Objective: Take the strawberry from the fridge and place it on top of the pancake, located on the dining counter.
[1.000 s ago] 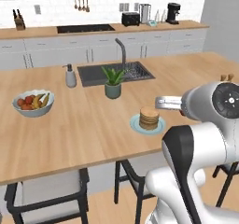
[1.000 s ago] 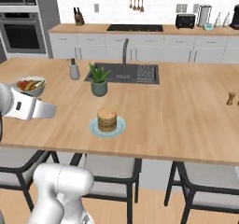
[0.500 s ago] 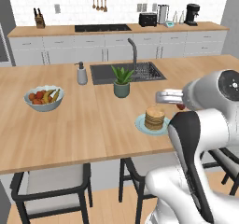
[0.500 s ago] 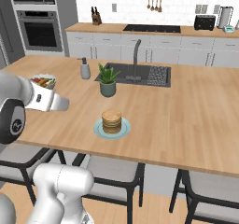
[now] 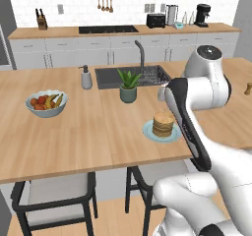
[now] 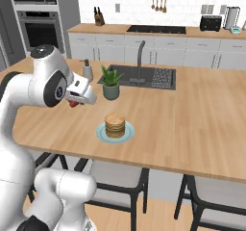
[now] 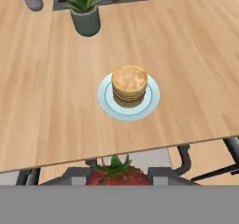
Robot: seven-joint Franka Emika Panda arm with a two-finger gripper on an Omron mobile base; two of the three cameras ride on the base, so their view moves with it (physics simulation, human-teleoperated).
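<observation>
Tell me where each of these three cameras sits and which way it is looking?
Left base view: behind the arm's left, facing the dining counter; white arm at right.
Right base view: behind its right, same counter; arm at left, end effector shut on the strawberry.
Hand view: on the hand, looking down.
All share the pancake.

Bare dining counter [image 7: 196, 64] all around the pancake [image 7: 130, 84]; potted plant [image 7: 84, 8] well beyond.

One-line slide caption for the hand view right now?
Gripper holds the strawberry short of the pancake on the dining counter.
</observation>
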